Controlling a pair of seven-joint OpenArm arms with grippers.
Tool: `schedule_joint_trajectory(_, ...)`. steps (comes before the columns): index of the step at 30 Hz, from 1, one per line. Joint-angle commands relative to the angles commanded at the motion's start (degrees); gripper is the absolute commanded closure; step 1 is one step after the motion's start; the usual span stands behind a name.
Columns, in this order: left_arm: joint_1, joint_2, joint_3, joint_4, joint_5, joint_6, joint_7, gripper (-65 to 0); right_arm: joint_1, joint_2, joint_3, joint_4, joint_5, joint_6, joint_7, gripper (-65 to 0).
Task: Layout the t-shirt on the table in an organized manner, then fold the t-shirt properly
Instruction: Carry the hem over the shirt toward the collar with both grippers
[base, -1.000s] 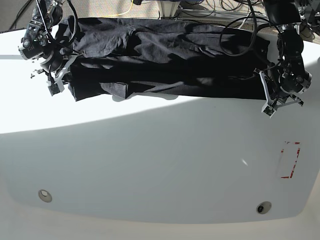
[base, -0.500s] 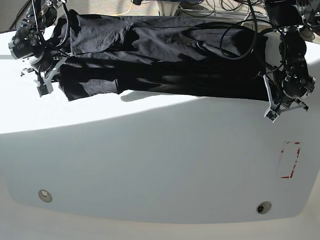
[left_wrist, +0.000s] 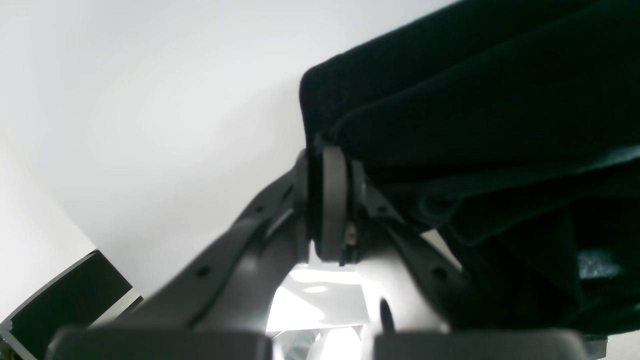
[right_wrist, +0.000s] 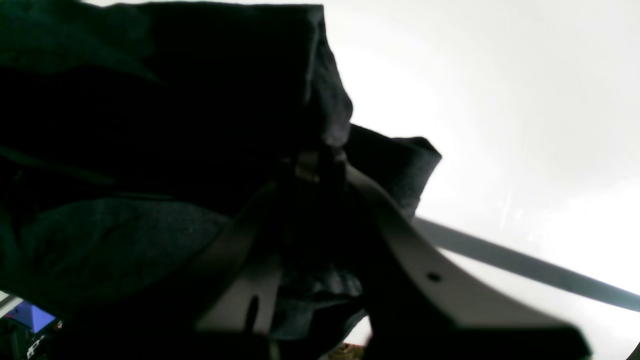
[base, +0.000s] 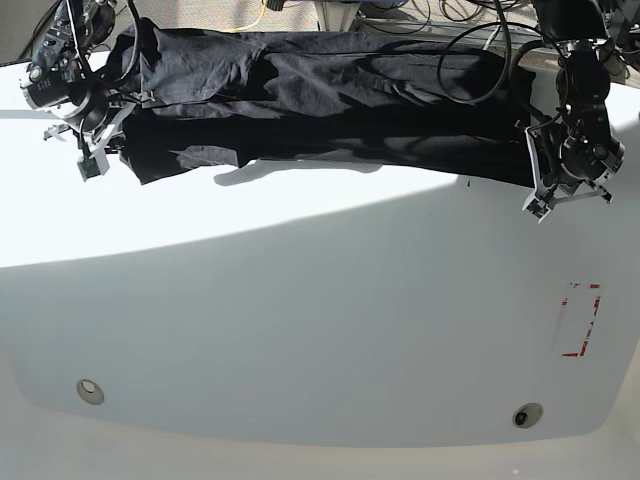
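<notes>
While we hold the t-shirt (base: 330, 100) stretched between our two grippers, it hangs as a long black band across the far side of the table (base: 300, 330), its lower edge casting a shadow on the white top below it. Our right gripper (base: 95, 150) sits at the end of the cloth on the base view's left, and our left gripper (base: 545, 195) at the end on that view's right.

From our left wrist camera, the left gripper (left_wrist: 327, 200) has its fingers pressed together, with a corner of the shirt (left_wrist: 475, 125) pinched between the pads; folds of dark cloth hang off to one side, and plain white tabletop (left_wrist: 150, 100) fills the rest.

From our right wrist camera, the right gripper (right_wrist: 320, 165) is likewise closed onto the shirt (right_wrist: 150, 125). The cloth bunches over and around the fingertips, so we cannot see the pads themselves, only the grey fingers (right_wrist: 400, 250) meeting under the fabric.

On the near part of the table we see two small round metal discs (base: 90, 390) and, toward the base view's right edge, a red dashed rectangle (base: 580, 320). Both lie well apart from the shirt. Cables (base: 480, 40) trail behind the table's far edge.
</notes>
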Motion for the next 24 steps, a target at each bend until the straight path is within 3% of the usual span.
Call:
schedule_joint_trajectory(4,0.7,-0.79,0.18,0.0,0.0,0.0,-0.09,-2.1,-0.79,0.0,0.0,-0.09,-0.09,0.0,0.0,-5.4)
schedule_joint_trajectory(10,0.7,-2.37,2.81,-0.18,0.0,0.0,0.0,-14.0,-1.67,-0.09,0.18,0.0,-1.58,0.0,0.0,-34.7)
schedule_joint_trajectory(11,0.79,-2.46,2.9,-0.18,0.0,0.0,0.0,-17.8,-2.02,-0.09,0.18,0.0,-2.29,0.0,0.0,-41.5)
schedule_joint_trajectory(15,0.7,-2.46,2.9,-0.26,0.26,0.0,0.0,-30.1,-2.2,-0.09,0.44,0.18,-2.81,0.0,0.0,-58.0)
schedule_joint_trajectory(18,0.44,-2.46,2.9,-0.26,0.26,0.0,0.09,-33.9,-2.11,-0.09,0.53,0.35,-2.81,0.0,0.09,-62.0)
schedule_joint_trajectory(24,-0.18,-2.46,2.9,0.53,-0.09,0.0,0.18,-34.3,0.0,-0.09,2.02,1.41,0.18,0.0,0.18,-62.0)
